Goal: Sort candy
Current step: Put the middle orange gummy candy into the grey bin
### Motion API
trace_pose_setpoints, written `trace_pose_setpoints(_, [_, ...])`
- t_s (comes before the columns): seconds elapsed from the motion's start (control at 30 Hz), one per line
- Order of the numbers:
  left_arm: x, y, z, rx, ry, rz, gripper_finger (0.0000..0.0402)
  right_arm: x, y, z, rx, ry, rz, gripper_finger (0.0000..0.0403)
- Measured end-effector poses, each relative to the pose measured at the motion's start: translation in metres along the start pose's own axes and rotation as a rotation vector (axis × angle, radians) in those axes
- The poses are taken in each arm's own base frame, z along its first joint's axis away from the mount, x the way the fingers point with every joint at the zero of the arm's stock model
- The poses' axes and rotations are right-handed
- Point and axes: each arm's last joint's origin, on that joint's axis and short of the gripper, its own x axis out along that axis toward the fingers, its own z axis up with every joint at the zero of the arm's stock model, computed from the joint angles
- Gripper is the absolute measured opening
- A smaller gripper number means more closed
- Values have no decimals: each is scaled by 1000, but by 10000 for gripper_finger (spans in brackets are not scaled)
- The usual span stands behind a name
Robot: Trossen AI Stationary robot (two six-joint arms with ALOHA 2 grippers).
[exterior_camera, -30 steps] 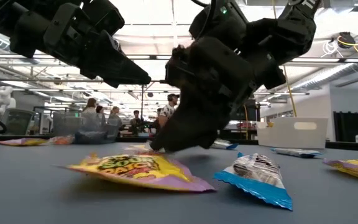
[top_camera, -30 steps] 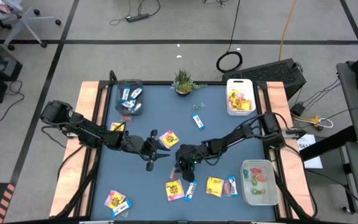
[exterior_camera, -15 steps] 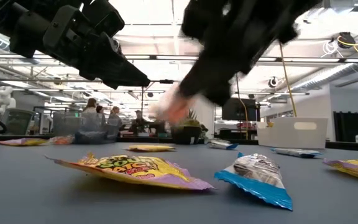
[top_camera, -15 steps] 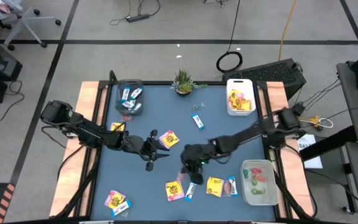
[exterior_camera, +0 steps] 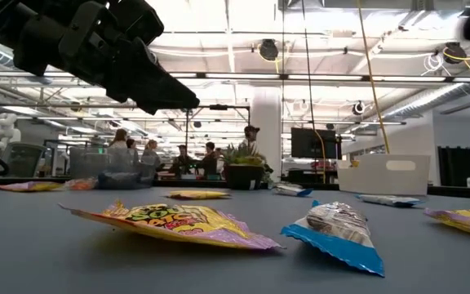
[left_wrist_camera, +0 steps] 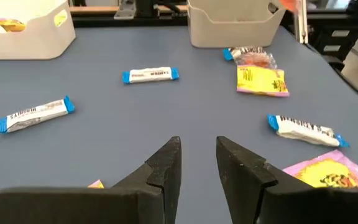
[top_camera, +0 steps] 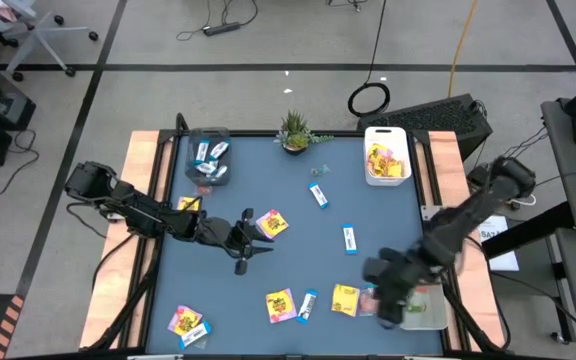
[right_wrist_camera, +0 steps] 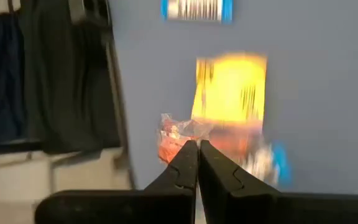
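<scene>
Swinging away from the table's middle since a second ago, the right gripper (top_camera: 386,305) now hangs at the near right corner beside the bin of red, pink and green pieces (top_camera: 430,315), its jaws pressed together on a small red wrapped candy (right_wrist_camera: 174,138) (crinkled at the fingertips in the wrist view). The left gripper (top_camera: 240,243) waits left of centre, jaws slightly apart and holding nothing.

Sorting looks partly done: the yellow-packet bin (top_camera: 387,132) and the blue-bar bin (top_camera: 193,135) at the far edge each hold several sweets. Loose candy remains on the mat, including a yellow packet (top_camera: 281,305), a blue-and-white bar (top_camera: 349,239), another bar (top_camera: 318,194) and a pair at the near left corner (top_camera: 187,323), so a good share of the work seems left.
</scene>
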Motion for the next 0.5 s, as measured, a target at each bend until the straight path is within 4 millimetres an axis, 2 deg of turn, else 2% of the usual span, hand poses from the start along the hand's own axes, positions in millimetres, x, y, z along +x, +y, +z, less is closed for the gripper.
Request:
trace_pose_setpoints(0.1, [0,0,0,0,-2,0,107,-15,2,-27,110,49,-51,0])
trace_pose_setpoints(0.2, [0,0,0,0,-1,0,107,-21,-4,-46,237,80,-172,0])
trace_pose_setpoints(0.3, [0,0,0,0,0,0,107,-15,-17,-61,337,127,-304,0])
trace_pose_setpoints(0.5, [0,0,0,1,0,0,107,11,-50,-83,396,268,-443,0])
